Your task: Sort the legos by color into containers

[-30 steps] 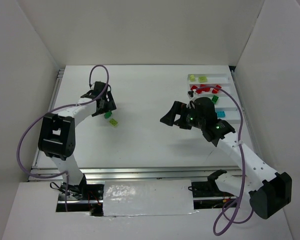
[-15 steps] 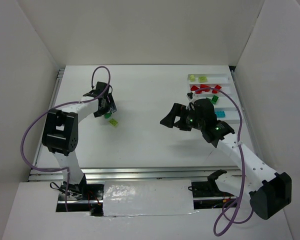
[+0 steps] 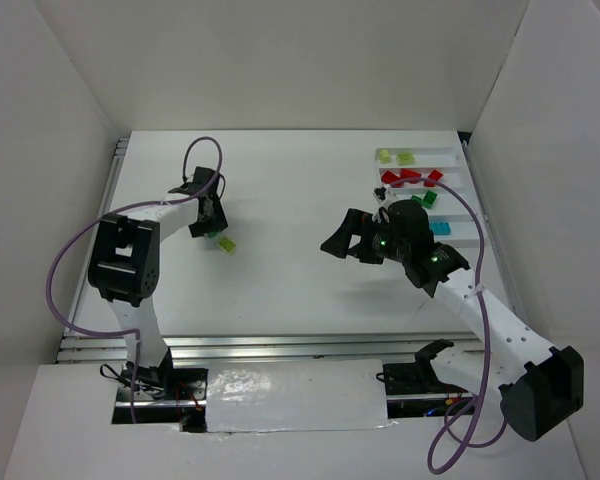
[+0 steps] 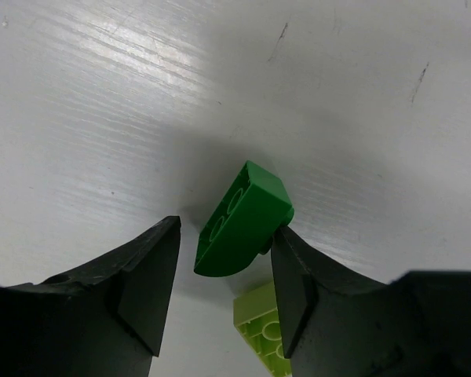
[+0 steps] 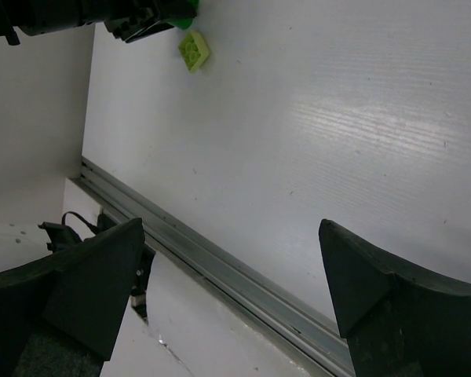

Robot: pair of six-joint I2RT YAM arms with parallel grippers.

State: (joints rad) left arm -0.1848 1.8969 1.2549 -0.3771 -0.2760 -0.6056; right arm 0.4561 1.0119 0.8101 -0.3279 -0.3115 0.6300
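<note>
A dark green rounded lego (image 4: 243, 220) lies tilted on the white table between the fingers of my left gripper (image 4: 226, 236). The right finger touches it and a narrow gap shows at the left finger. A pale yellow-green lego (image 4: 259, 326) lies just behind it, upside down. From above, my left gripper (image 3: 212, 225) is over the green lego (image 3: 214, 233), beside the yellow-green lego (image 3: 226, 245). My right gripper (image 3: 340, 232) hangs wide open and empty mid-table; its wrist view shows the gripper (image 5: 231, 236) above bare table. The white tray (image 3: 448, 155) holds yellow-green, red, green and cyan legos in separate containers.
A metal rail (image 3: 280, 345) runs along the table's near edge. White walls close in the left, right and back sides. Purple cables loop off both arms.
My left gripper's jaws have narrowed around the dark green lego and the wrist has settled over it. The right arm has barely moved.
</note>
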